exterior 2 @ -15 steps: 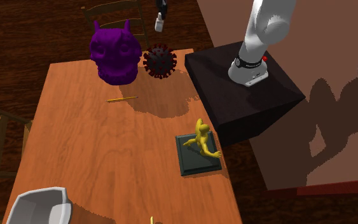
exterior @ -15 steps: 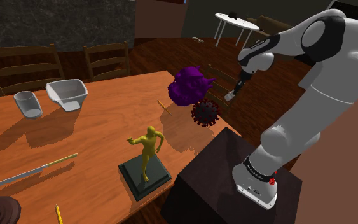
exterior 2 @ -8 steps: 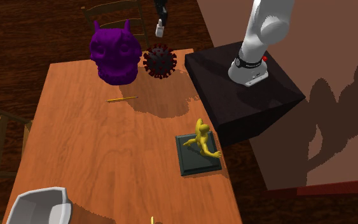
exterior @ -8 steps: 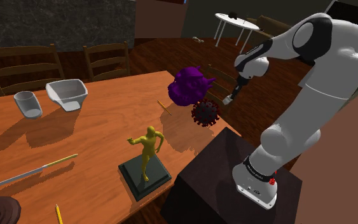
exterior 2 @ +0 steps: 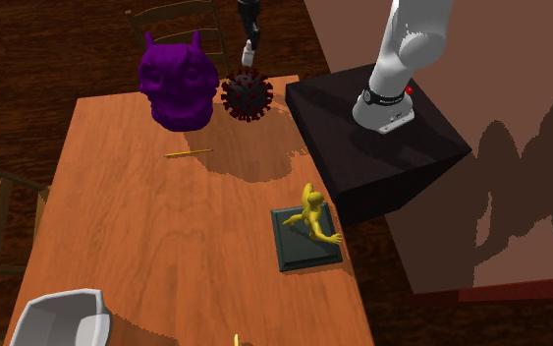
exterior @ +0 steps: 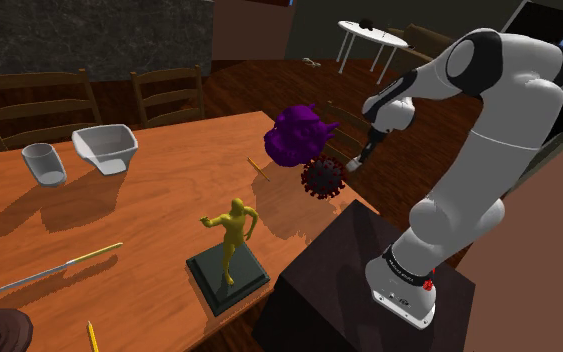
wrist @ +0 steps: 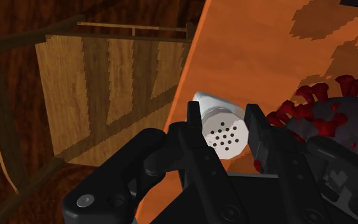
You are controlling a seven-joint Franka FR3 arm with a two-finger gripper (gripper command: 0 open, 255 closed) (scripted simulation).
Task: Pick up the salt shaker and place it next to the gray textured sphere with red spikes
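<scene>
Clasping salt shaker (exterior 2: 248, 53) w/ jaws nr spiked sphere (exterior 2: 248, 95); wrist view adds holed cap (wrist: 225, 135).

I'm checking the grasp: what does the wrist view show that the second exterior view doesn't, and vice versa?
Wrist view: the holed cap of the salt shaker, clasped by the pincer. Second exterior view: purple horned head, yellow figurine, black stand, white bowl. Both: that shaker, the spiked sphere, table, chair.
</scene>
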